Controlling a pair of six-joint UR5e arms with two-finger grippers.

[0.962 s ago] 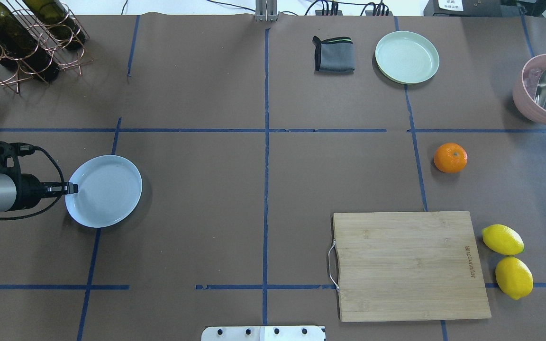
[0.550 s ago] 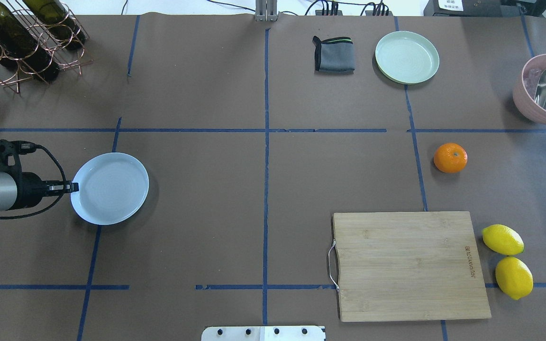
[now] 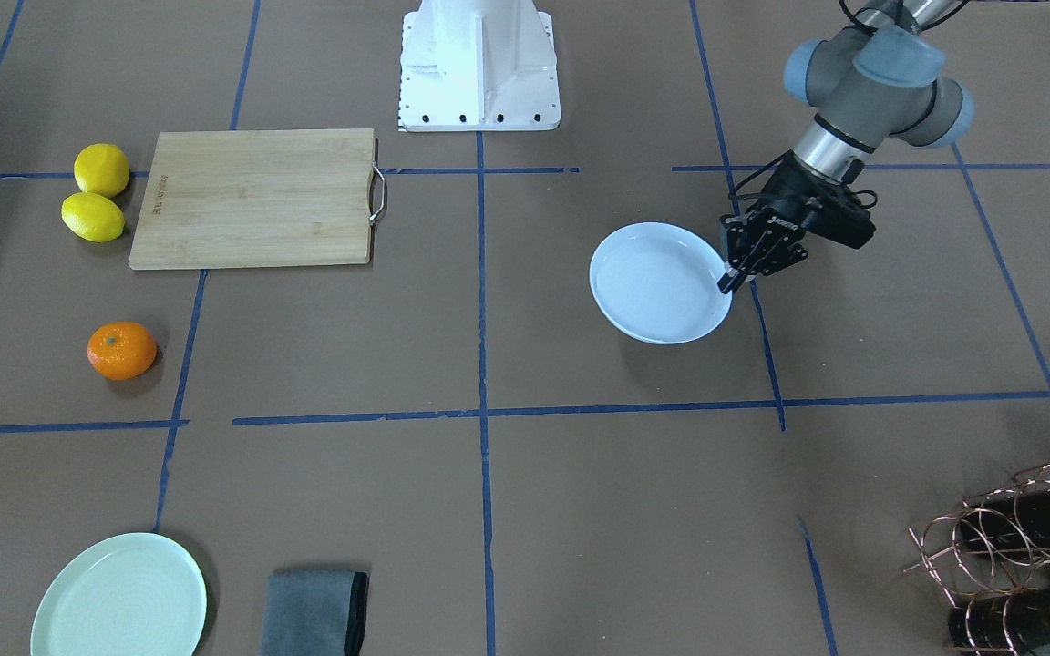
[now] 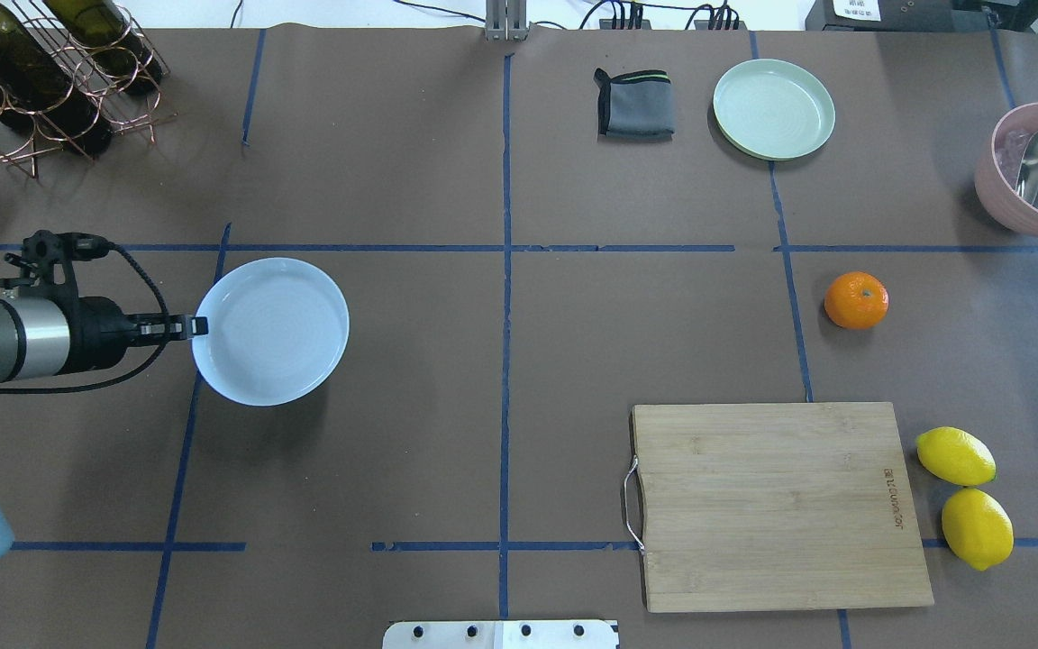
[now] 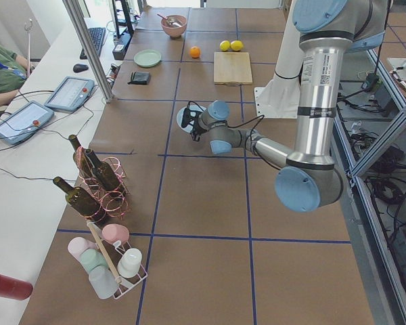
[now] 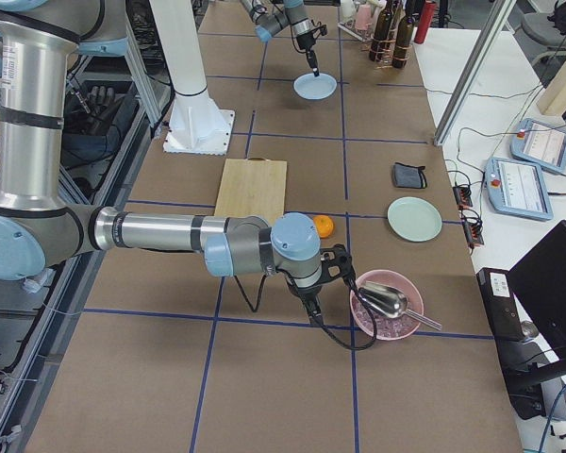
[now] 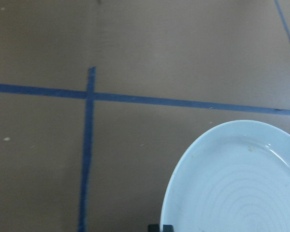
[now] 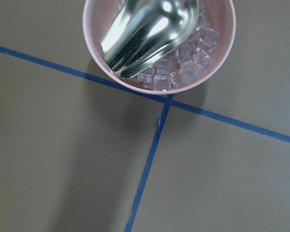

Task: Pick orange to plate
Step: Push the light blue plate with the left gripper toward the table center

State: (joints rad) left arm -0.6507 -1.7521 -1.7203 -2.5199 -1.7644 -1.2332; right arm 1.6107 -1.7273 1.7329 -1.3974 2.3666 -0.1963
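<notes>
The pale bluish-white plate [image 4: 271,332] is over the table's left half, and my left gripper [image 4: 197,325] is shut on its left rim. From the front-facing view the same gripper [image 3: 727,278] pinches the plate [image 3: 660,282] at its edge. The left wrist view shows the plate's ringed inside [image 7: 241,183]. The orange [image 4: 856,300] lies alone on the right half, far from the plate and beyond the cutting board. My right gripper [image 6: 311,300] shows only in the exterior right view, near the pink bowl, and I cannot tell whether it is open or shut.
A bamboo cutting board [image 4: 780,505] lies at front right with two lemons [image 4: 965,496] beside it. A mint-green plate [image 4: 773,108] and grey cloth [image 4: 634,104] sit at the back. A pink bowl of ice with a scoop [image 4: 1037,171] is far right. A wine rack [image 4: 41,72] stands back left.
My left gripper has carried the plate to the right and a little toward the table's far side. The orange has not moved.
</notes>
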